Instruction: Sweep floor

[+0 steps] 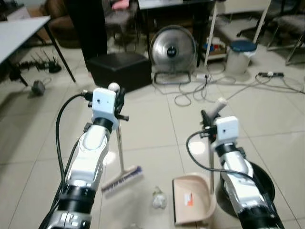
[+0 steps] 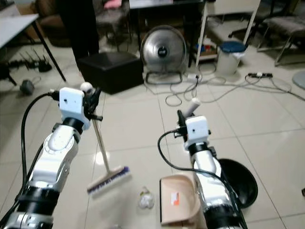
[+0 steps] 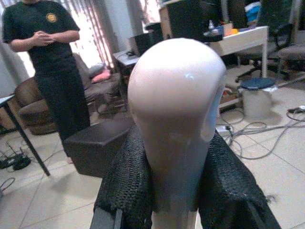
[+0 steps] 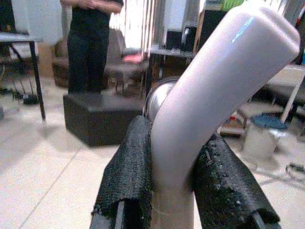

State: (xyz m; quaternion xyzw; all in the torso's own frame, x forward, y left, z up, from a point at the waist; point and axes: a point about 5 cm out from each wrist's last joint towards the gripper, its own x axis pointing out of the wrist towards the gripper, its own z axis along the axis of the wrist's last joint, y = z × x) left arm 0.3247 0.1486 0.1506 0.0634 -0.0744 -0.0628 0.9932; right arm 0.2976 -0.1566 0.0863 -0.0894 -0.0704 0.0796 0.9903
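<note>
Bristled broom point(image 1: 122, 179), beige plastic dustpan point(image 1: 190, 200), crumpled wrapper point(image 1: 158, 198)

My two silver arms, white camera boxes at the wrists, looping black cables, black mesh-padded fingers point(image 3: 128, 186)

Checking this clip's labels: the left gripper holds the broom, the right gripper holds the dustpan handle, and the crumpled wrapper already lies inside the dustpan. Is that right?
Not quite. The crumpled wrapper lies on the floor tiles between the broom head and the dustpan, not inside it, as the left eye view shows. The left gripper does hold the broom, and the right gripper the dustpan handle.
</note>
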